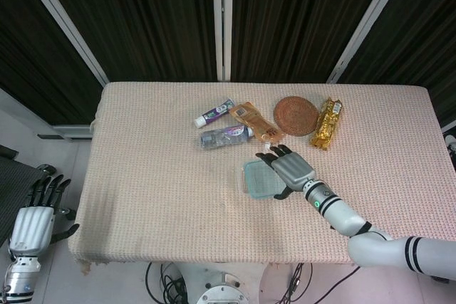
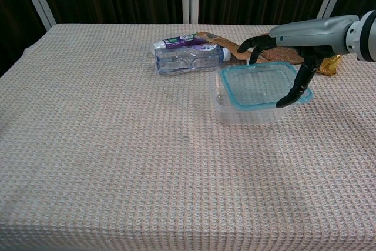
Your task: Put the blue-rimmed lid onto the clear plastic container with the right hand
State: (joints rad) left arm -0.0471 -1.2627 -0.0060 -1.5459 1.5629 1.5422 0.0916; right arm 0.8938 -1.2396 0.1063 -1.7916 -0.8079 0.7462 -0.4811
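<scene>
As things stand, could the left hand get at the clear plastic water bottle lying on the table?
Probably not. The left hand is held beside the table's left edge, open, far from the clear plastic water bottle mid-table; nothing blocks the way.

Behind your right hand (image 2: 294,45), the water bottle (image 2: 189,58), toothpaste tube (image 2: 179,42), brown pouch (image 1: 255,122), woven coaster (image 1: 296,115) and gold packet (image 1: 326,123) crowd the far side of the table (image 2: 106,163). The clear container (image 2: 247,110) stands mid-table under the lid (image 2: 261,85). You have open cloth across the near and left parts.
</scene>
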